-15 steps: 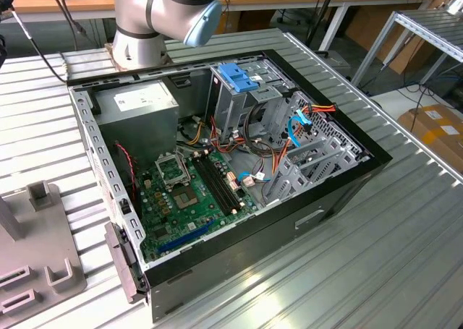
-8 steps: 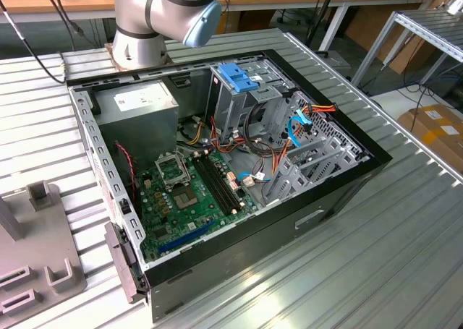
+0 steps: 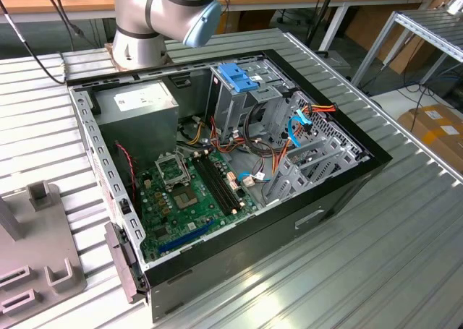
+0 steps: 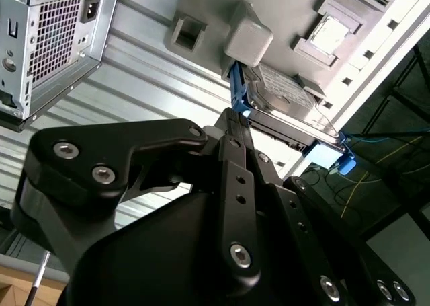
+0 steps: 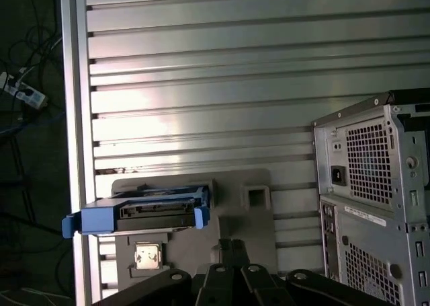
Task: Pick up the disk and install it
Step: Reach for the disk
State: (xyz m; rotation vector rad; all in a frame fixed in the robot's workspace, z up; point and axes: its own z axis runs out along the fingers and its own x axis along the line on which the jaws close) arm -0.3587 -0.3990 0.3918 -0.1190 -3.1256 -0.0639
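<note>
closed, empty gripper (image 4: pixel 232 118) well above the blue-railed disk (image 4: pixel 285 97) on a grey stand (image 4: pixel 282 10), one corner hidden behind it

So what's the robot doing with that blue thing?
The robot arm's job is to put that disk into the open computer case. Right now the disk, grey with blue rails, lies on a grey holder on the metal table, not picked up yet. The gripper hovers well above it, shut and holding nothing.
</note>
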